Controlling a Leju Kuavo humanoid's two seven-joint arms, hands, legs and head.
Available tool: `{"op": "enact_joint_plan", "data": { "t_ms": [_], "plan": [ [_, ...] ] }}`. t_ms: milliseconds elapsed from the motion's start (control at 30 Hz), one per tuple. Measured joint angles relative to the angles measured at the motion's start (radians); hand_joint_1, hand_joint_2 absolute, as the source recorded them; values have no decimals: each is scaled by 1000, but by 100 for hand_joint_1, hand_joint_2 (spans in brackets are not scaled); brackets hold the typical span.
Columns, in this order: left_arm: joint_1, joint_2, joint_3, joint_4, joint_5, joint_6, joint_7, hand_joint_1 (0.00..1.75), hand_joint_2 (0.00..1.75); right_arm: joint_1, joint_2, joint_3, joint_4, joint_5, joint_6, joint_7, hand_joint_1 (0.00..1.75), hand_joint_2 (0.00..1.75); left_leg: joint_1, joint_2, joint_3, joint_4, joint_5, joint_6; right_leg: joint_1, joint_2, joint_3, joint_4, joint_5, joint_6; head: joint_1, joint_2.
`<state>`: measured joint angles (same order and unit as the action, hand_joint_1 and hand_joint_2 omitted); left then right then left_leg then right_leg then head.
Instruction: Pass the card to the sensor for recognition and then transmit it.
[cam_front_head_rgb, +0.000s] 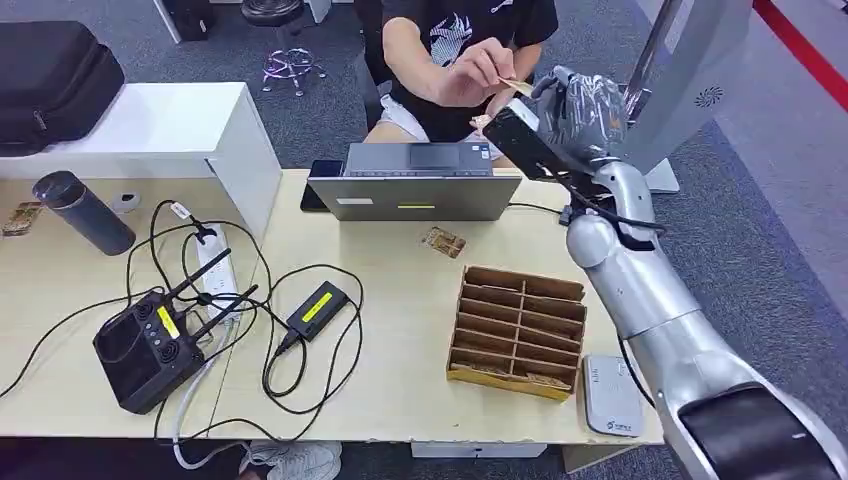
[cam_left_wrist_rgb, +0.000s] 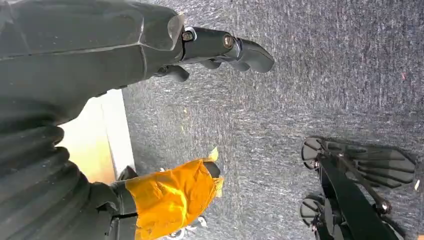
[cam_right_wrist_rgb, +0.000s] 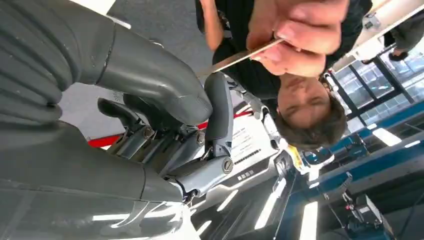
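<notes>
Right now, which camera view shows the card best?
The right wrist view: the card appears large, edge-on, pinched in a person's hand, touching the right hand. The head view shows it small. The left wrist view looks at carpet.

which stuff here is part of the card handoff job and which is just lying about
Part of the job:
- card, pinched by the person's hand
- right robot hand, raised beside it
- grey reader
- card rack

Lying about:
- laptop
- remote controller
- power strip
- dark bottle

The person's hand (cam_front_head_rgb: 470, 75) is covering one end of the card (cam_front_head_rgb: 517, 86); the head view's top edge is cutting off the person's upper body.
</notes>
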<state>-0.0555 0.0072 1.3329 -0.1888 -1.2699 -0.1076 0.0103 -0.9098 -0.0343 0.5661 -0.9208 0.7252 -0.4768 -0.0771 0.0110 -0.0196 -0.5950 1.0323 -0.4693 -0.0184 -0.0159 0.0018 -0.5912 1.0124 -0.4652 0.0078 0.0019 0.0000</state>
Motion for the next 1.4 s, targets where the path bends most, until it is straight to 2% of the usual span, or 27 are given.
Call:
{"op": "enact_joint_plan", "data": {
  "t_ms": [33, 67, 833, 867, 900, 1400],
  "plan": [
    [0, 0, 0, 0, 0, 0, 0, 0, 175, 1, 1, -2, -3, 0, 0, 0, 56, 175, 0, 0, 0, 0, 0, 0, 0, 0, 0, 0, 0, 0, 0, 0],
    [0, 0, 0, 0, 0, 0, 0, 0, 175, 4, 1, -3, -7, 0, 0, -1, 0, 175, 0, 0, 0, 0, 0, 0, 0, 0, 0, 0, 0, 0, 0, 0],
    [1, -10, 0, 0, -3, -12, 0, 0, 175, 38, 18, -44, -36, -2, -9, -11, 0, 175, 0, 0, 0, 0, 0, 0, 0, 0, 0, 0, 0, 0, 0, 0],
    [1, -11, 0, 0, -5, -12, 0, 0, 175, 38, 18, -44, -36, -2, -9, -11, 143, 175, 0, 0, 0, 0, 0, 0, 0, 0, 0, 0, 0, 0, 0, 0],
    [1, -12, 0, 0, -5, -13, 0, 0, 175, 38, 19, -44, -36, -1, -9, -12, 175, 175, 0, 0, 0, 0, 0, 0, 0, 0, 0, 0, 0, 0, 0, 0],
    [1, -16, 0, 0, -12, -18, 0, 0, 175, 45, 32, -52, -36, -5, -8, -39, 175, 175, 0, 0, -1, 0, 0, 0, 0, 0, -1, 0, 0, 0, 0, 0]
  ]
}}
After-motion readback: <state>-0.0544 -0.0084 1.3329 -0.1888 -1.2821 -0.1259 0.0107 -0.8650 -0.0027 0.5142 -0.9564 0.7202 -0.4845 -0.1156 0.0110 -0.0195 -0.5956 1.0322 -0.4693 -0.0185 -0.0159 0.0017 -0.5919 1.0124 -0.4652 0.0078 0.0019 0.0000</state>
